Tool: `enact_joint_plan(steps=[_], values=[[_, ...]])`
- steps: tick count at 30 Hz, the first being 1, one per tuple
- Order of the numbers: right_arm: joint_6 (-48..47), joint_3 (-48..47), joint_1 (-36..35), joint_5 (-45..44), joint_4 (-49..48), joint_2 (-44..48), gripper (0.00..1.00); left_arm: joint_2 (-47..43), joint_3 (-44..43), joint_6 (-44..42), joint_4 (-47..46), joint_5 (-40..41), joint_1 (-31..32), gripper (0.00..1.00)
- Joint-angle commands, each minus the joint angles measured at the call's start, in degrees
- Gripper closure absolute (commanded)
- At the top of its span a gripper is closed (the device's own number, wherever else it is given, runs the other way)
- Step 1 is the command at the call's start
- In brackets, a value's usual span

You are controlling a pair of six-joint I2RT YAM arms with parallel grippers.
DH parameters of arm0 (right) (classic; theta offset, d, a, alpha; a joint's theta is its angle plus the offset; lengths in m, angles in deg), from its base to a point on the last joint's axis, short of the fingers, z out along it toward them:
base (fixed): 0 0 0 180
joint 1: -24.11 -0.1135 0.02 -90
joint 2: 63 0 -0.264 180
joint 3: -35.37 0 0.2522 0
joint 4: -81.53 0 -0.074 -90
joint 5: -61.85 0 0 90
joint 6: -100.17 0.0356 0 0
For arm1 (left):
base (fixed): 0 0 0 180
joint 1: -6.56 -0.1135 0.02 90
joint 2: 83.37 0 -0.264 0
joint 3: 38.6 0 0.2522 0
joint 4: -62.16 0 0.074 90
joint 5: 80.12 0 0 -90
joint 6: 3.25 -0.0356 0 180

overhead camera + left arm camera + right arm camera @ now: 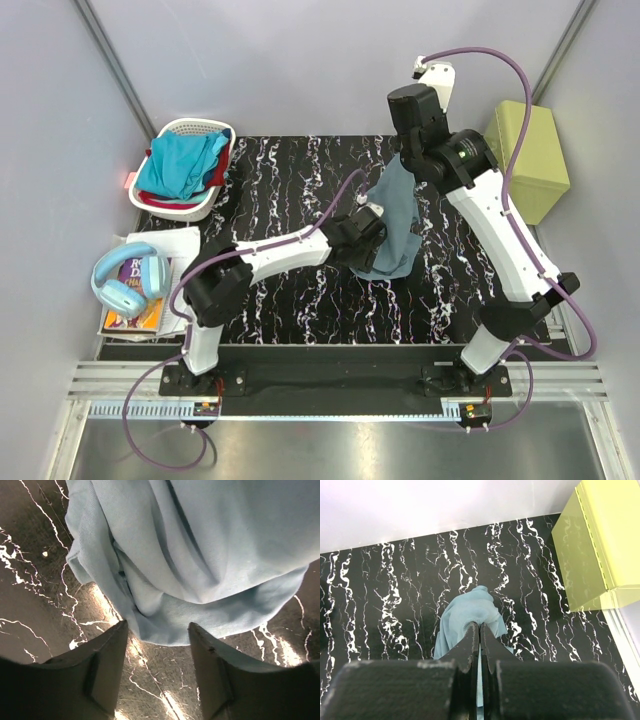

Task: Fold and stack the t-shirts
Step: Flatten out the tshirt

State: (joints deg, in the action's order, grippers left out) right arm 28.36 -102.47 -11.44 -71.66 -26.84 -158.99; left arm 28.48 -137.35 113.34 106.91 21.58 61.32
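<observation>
The right gripper (480, 626) is closed tightly on a bunch of the grey-blue t-shirt (467, 611), which is held above the black marbled table (290, 180) and hangs as a narrow, crumpled column. The left gripper (157, 625) is seen partly open, with its jaws on both sides of the lowest fold and not closed on it. If several layers are caught together there, the shirt probably cannot be spread flat; if only a thin edge is pinched, it may slip out. The turquoise t-shirt (180, 165) and the red t-shirt (224, 160) are seen in the white basket (190, 123).
</observation>
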Motion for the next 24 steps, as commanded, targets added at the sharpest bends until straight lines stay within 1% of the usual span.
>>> enact_joint_plan(steps=[1, 3, 4, 5, 7, 8, 10, 11, 13, 14, 15, 17, 18, 19, 22, 24], values=[[-0.88, 0.58, 0.57, -0.7, -3.2, 3.08, 1.0, -0.14, 0.61, 0.57, -1.36, -0.02, -0.09, 0.34], [-0.97, 1.2, 0.57, -0.53, -3.37, 3.43, 1.0, -1.11, 2.01, 1.27, -1.28, 1.56, -0.09, 0.3], [-0.88, 1.46, 0.57, -0.44, -3.37, 3.52, 1.0, -1.63, 2.46, 1.45, -1.28, 2.26, -0.09, 0.25], [-0.88, 1.72, 0.66, -0.27, -3.55, 3.7, 1.0, -2.51, 2.81, 1.62, -1.36, 3.14, -0.09, 0.23], [-0.88, 2.43, 0.66, -0.18, -3.81, 3.96, 1.0, -2.87, 3.52, 1.54, -1.54, 3.32, -0.18, 0.23], [-0.79, 2.6, 0.66, 0.0, -3.81, 3.96, 1.0, -2.87, 3.6, 1.45, -1.63, 3.15, -0.27, 0.25], [-0.79, 2.69, 0.66, 0.35, -3.9, 4.05, 1.0, -1.73, 3.25, 1.18, -1.54, 2.98, -0.27, 0.32], [-0.71, 2.69, 0.66, 0.26, -3.99, 3.96, 1.0, -1.29, 3.08, 1.18, -1.54, 2.54, -0.27, 0.46], [-0.71, 2.96, 0.66, 0.44, -3.99, 4.05, 1.0, -1.02, 3.08, 1.88, -1.63, 2.45, -0.27, 0.65], [-0.79, 3.13, 0.66, 0.44, -3.99, 4.23, 1.0, -1.37, 3.16, 2.15, -1.71, 2.45, -0.27, 0.72], [-0.71, 3.57, 0.66, 0.44, -4.08, 4.31, 1.0, -1.64, 3.69, 2.5, -1.89, 2.45, -0.27, 0.82], [-0.71, 3.92, 0.75, 0.53, -4.25, 4.49, 1.0, -2.6, 4.22, 2.59, -2.15, 3.14, -0.27, 0.9], [-0.79, 4.19, 0.75, 0.53, -4.25, 4.58, 1.0, -2.87, 4.65, 2.5, -2.15, 3.41, -0.27, 0.98], [-0.71, 4.28, 0.75, 0.53, -4.43, 4.67, 1.0, -3.39, 4.83, 2.33, -2.07, 3.85, -0.27, 1.0], [-0.88, 4.28, 0.75, 0.44, -4.6, 4.58, 1.0, -4.97, 6.15, 2.33, -1.28, 6.22, -0.36, 1.0], [-0.88, 3.93, 0.83, 0.18, -4.6, 4.49, 1.0, -7.87, 7.81, 2.68, -1.01, 8.24, -0.88, 1.0]])
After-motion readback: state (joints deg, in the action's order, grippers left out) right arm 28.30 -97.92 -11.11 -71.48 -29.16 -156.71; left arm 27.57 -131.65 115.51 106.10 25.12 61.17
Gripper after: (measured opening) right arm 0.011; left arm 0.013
